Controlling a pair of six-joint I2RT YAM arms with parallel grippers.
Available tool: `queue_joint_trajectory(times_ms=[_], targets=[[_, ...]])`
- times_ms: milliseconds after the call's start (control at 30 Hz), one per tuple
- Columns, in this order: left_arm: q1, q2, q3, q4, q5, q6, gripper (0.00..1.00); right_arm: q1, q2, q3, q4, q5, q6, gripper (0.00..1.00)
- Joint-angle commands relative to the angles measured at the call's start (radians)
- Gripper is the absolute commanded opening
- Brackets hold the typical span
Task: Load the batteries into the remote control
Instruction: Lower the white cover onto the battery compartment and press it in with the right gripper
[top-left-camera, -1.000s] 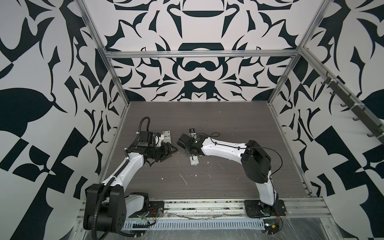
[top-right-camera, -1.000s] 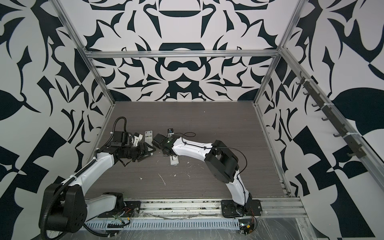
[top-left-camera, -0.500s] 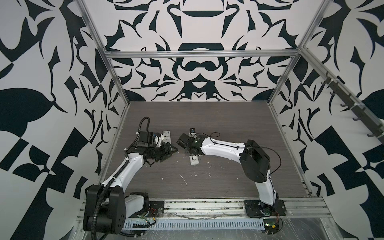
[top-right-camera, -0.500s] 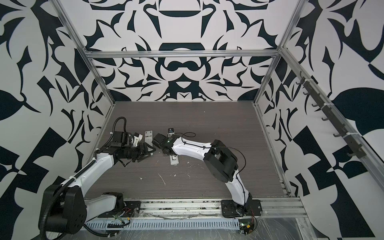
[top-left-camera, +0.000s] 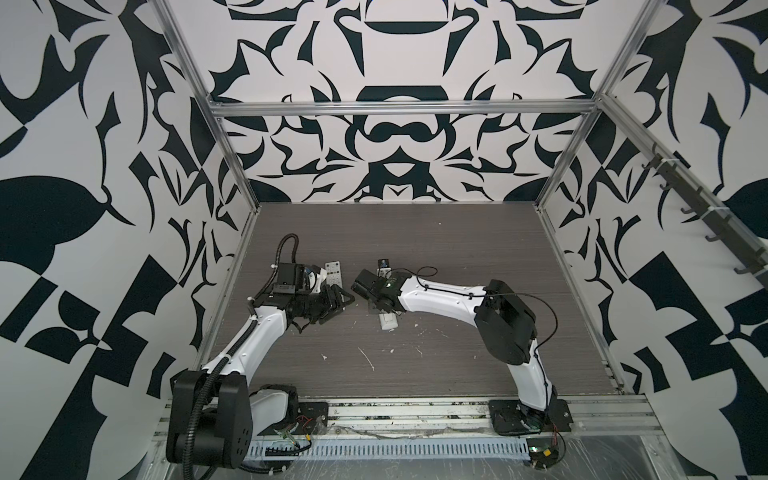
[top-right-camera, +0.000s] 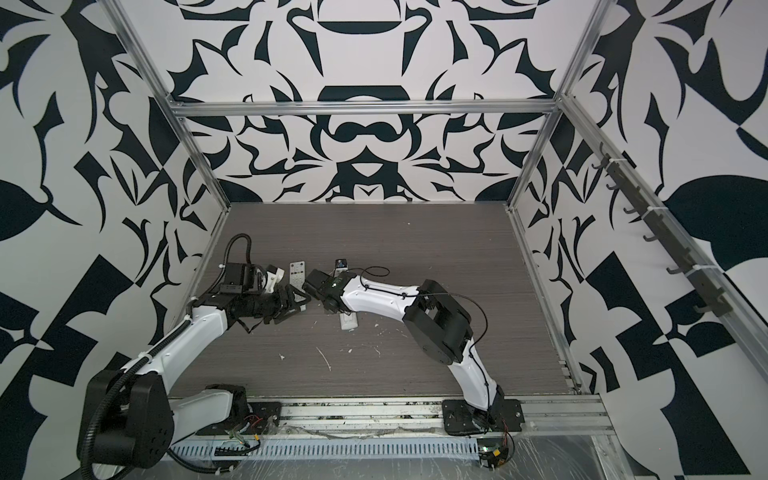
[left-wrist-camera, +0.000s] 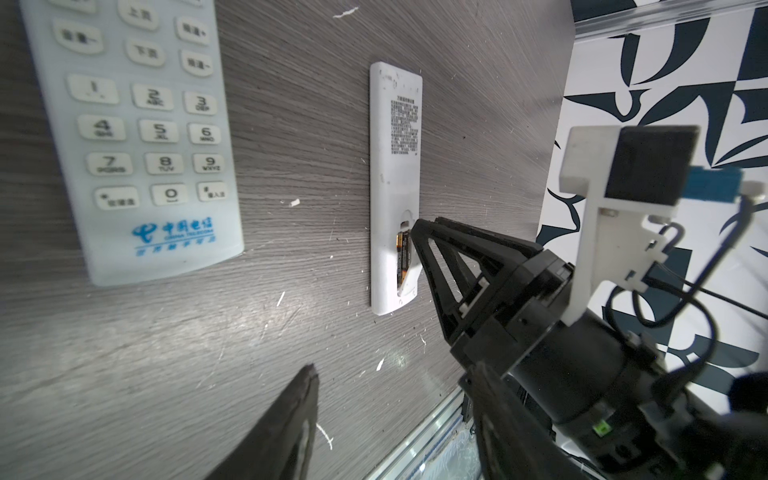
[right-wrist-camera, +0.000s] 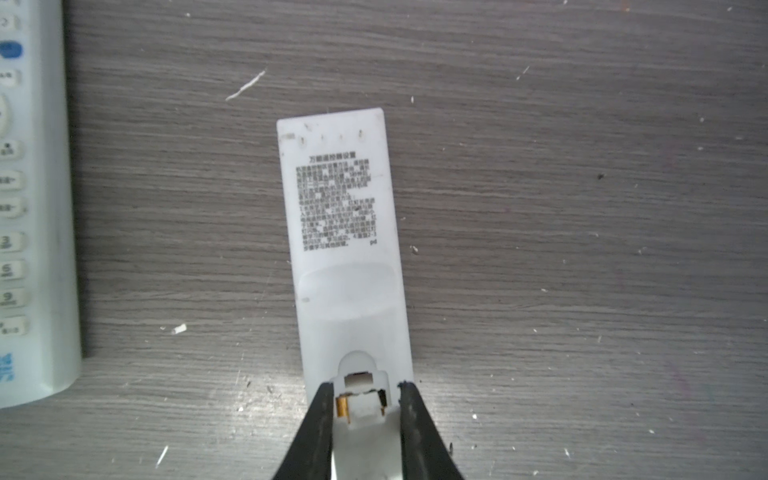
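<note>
Enclosure of black-and-white patterned wall panels (top-left-camera: 399, 137) around a grey wood-grain worktop (top-left-camera: 436, 249) strewn with white scraps (top-left-camera: 368, 360). A slim white plastic remote control (right-wrist-camera: 345, 291) lies printed back upward, left of the worktop's centre and about midway between its front and back edges. A broader pale keypad remote (left-wrist-camera: 137, 145) lies face-up just beside it, toward the left edge. The slim remote's battery bay is uncovered. One dark cylindrical battery with a coppery-gold band (left-wrist-camera: 402, 257) lies in the bay, seemingly seated. The neighbouring slot is hidden by the right gripper (right-wrist-camera: 365, 401), whose tips rest at the bay, jaws closed on the white bay cover. The left gripper (top-left-camera: 341, 306) hovers near the keypad remote, jaws well apart and empty as far as shown. Judged progress: loading begun, at least one cell placed; whether the second slot is filled cannot be told, and further batteries are not visible
</note>
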Motion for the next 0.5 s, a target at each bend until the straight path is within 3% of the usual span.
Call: queue_joint_trajectory(times_ms=[0,233,467], targets=[[0.007,-0.021,-0.019,-0.006,0.012,0.001,0.62,0.008,0.004,0.044,-0.034,0.012,0.017,0.0],[0.01,-0.023,-0.022,-0.005,0.015,0.001,0.62,0.012,0.001,0.03,-0.048,0.015,0.02,0.0],[0.012,-0.026,-0.023,-0.001,0.016,0.001,0.62,0.021,0.005,0.031,-0.054,0.014,0.02,0.09]])
